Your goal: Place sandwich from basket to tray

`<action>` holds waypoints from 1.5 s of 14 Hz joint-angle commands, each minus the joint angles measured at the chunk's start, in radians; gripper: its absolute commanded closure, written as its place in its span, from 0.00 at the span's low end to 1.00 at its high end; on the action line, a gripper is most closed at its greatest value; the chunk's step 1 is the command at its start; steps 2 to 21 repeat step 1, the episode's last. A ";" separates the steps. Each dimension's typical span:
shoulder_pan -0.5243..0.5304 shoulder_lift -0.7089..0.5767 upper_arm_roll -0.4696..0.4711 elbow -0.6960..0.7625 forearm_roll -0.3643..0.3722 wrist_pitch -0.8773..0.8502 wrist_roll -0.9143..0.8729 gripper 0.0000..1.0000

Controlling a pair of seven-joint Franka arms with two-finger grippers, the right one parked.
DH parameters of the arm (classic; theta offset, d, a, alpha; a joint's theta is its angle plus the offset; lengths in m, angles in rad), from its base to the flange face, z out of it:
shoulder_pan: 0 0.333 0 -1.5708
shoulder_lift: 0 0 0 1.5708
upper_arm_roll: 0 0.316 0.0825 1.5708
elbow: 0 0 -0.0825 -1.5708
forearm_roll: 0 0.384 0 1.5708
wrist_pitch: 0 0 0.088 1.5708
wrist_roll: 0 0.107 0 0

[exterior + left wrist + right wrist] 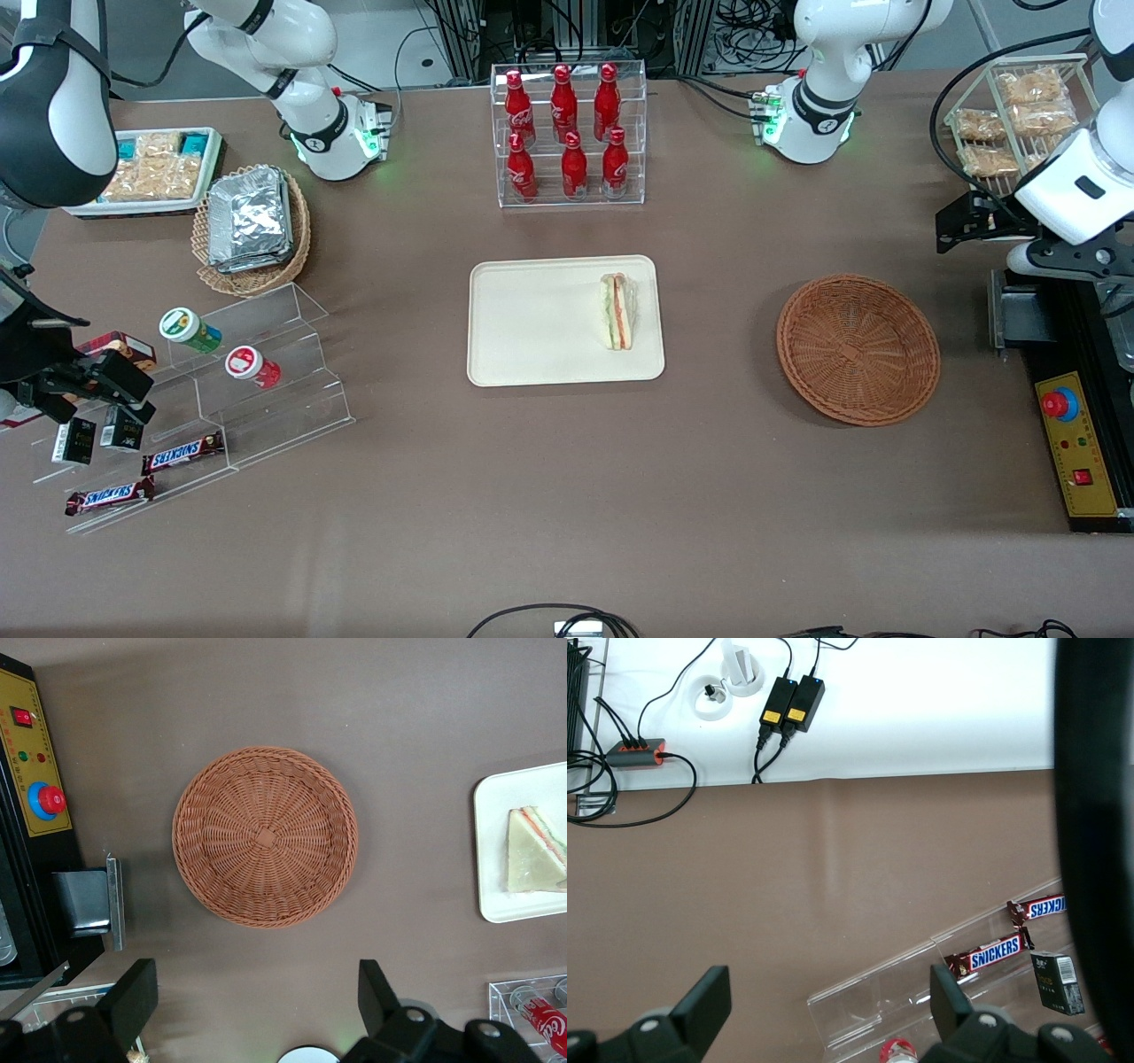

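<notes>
Gripper (257, 1010) high over the table, fingers (133, 997) spread wide, holding nothing; basket (265, 835) lies directly under it, nothing inside. Front view: basket (858, 347) sits right of centre on the brown table (567, 496), well apart from the tray (532, 323) at mid-frame. Sandwich (617, 310) lies on the tray near its basket-side rim. Bare cloth all around both. Bottle rack (569, 133) upper centre. Arm partly cut off at the right edge.
</notes>
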 commanded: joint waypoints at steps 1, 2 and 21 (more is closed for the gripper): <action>-0.001 -0.031 0.007 -0.025 -0.018 -0.015 0.023 0.00; -0.001 -0.031 0.007 -0.025 -0.018 -0.015 0.023 0.00; -0.001 -0.031 0.007 -0.025 -0.018 -0.015 0.023 0.00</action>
